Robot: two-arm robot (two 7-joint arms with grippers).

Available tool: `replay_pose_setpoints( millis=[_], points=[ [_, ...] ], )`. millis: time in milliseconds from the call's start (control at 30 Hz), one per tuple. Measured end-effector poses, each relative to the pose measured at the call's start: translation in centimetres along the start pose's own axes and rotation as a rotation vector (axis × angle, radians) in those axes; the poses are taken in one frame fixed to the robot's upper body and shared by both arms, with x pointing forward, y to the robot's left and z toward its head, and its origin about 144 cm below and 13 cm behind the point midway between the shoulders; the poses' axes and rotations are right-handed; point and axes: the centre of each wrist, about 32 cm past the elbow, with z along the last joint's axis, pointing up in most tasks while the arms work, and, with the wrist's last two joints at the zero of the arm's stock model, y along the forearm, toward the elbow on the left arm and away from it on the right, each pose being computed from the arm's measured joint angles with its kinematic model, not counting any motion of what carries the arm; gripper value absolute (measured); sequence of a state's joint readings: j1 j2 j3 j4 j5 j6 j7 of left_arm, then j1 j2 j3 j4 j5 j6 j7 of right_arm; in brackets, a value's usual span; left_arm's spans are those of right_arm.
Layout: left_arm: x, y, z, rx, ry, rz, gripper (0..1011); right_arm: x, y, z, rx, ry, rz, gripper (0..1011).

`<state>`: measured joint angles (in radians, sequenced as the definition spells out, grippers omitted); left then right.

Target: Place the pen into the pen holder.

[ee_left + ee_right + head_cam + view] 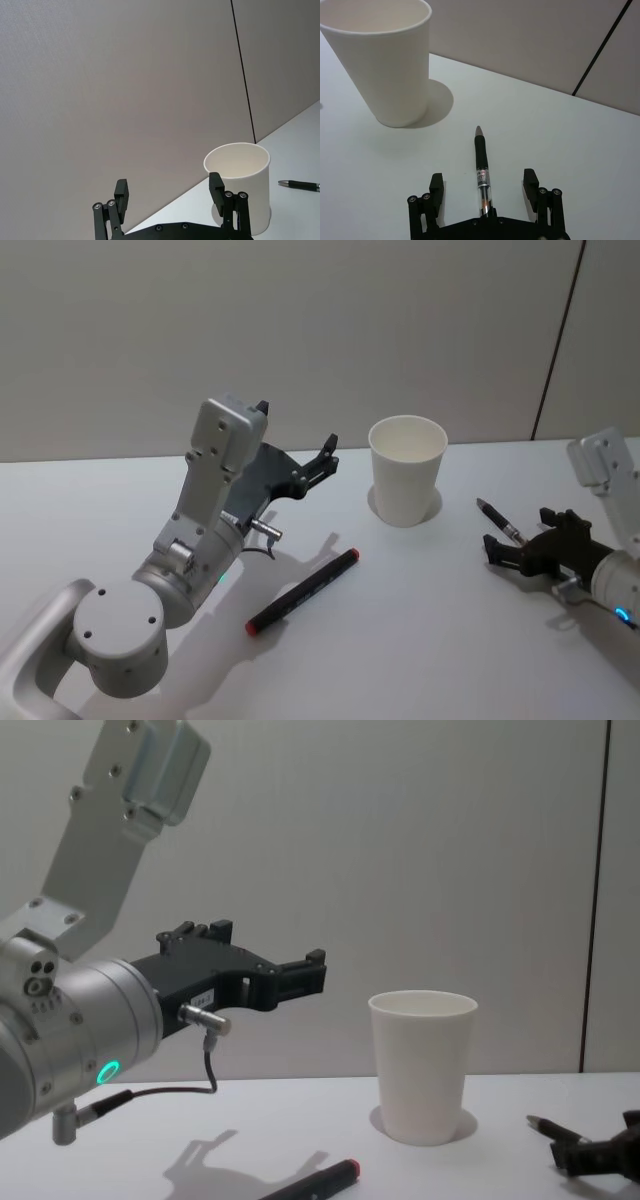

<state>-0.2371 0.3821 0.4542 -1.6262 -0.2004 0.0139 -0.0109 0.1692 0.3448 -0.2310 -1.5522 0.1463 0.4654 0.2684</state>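
One white worktop (pixel 420 640): the left end effector (pixel 169 189), fingers apart, hovers raised beside the upright white pen holder (pixel 407 475); a red-tipped marker (pixel 305 590) lies nearer the robot; the right end effector (pixel 483 179), fingers spread, straddles the black pen (pixel 481 159) lying flat right of the holder.

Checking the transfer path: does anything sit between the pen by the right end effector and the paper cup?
Nothing visible: only table lies between pen and paper cup; the open right end effector straddles the pen.

Bare table (pixel 452 575) separates the pen (pixel 500 522) from the open-mouthed pen holder (pixel 407 472).
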Motion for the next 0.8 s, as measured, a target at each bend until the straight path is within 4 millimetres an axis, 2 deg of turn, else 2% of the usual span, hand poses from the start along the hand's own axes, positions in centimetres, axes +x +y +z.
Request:
replay_pose_setpoints(
  millis=[433, 633, 800],
  points=[
    [0.00, 0.00, 0.00, 0.000, 0.000, 0.000, 1001, -0.45, 0.59, -0.35, -0.005, 0.003, -0.007, 998],
    [0.00, 0.00, 0.00, 0.000, 0.000, 0.000, 1001, -0.59, 0.72, -0.43, -0.007, 0.004, -0.006, 864],
    [0.00, 0.00, 0.00, 0.000, 0.000, 0.000, 1001, -0.65, 0.78, -0.46, -0.007, 0.004, -0.006, 808]
  ],
)
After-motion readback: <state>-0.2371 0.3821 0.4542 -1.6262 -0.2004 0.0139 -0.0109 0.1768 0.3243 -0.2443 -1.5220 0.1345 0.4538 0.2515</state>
